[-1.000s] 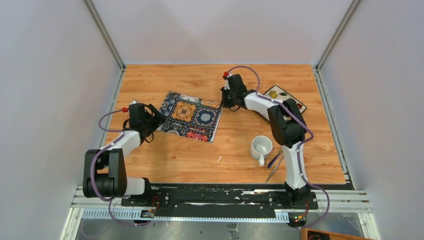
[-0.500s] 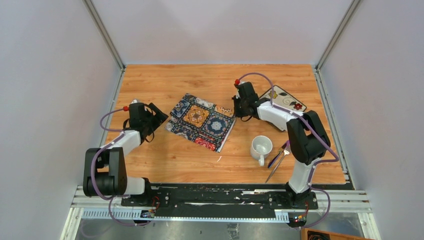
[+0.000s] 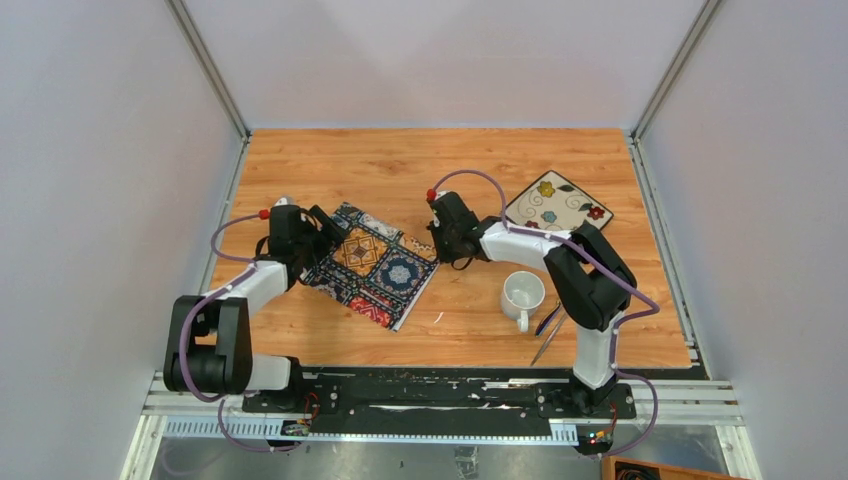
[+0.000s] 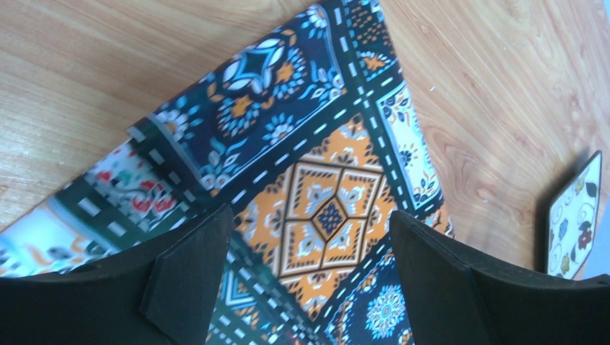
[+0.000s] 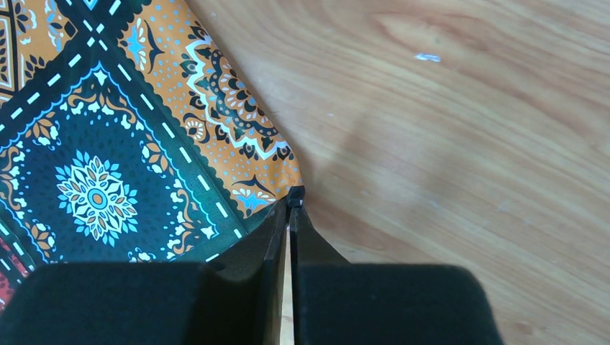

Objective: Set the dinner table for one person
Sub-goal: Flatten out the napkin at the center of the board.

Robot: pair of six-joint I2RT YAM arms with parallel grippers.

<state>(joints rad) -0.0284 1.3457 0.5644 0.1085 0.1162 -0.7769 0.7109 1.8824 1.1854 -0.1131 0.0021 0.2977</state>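
Overhead: placemat (image 3: 370, 266) askew on the tabletop (image 3: 400, 165), left of centre, long axis far-left to near-right, between left hand (image 3: 312, 232) and right hand (image 3: 446, 242). Left wrist: wide open, straddling the placemat's far-left end, gripping nothing. Right wrist: pinched shut on its rightmost corner.
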